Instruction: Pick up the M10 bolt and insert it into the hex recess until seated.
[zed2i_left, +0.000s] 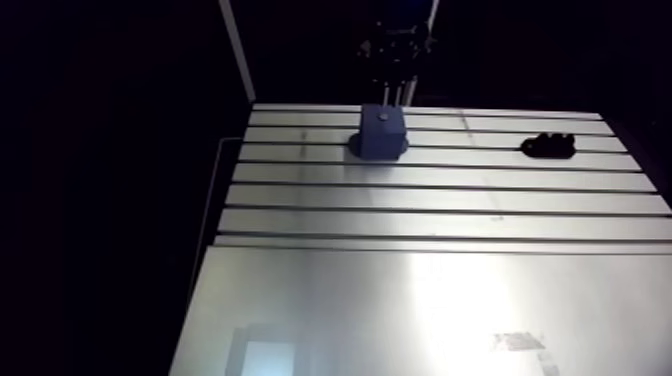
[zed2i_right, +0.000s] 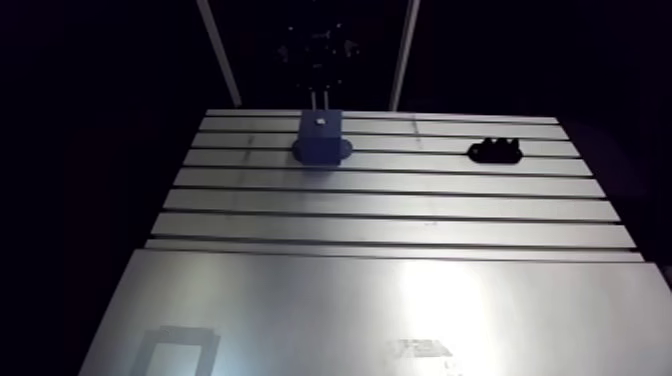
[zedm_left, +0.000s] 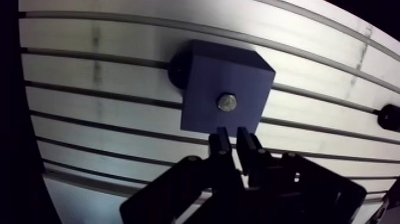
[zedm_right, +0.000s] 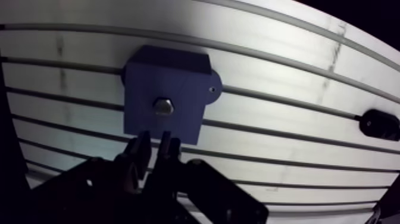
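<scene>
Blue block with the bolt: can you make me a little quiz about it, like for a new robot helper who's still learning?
1. True or false: the bolt sits in the top of the blue block.
2. Pick one. What is between the fingers? A) the bolt B) nothing C) a screwdriver
3. Fill in the word: the black part lies on the slotted ____, apart from the blue block.

Key: 1 true. 2 B. 3 table.
</scene>
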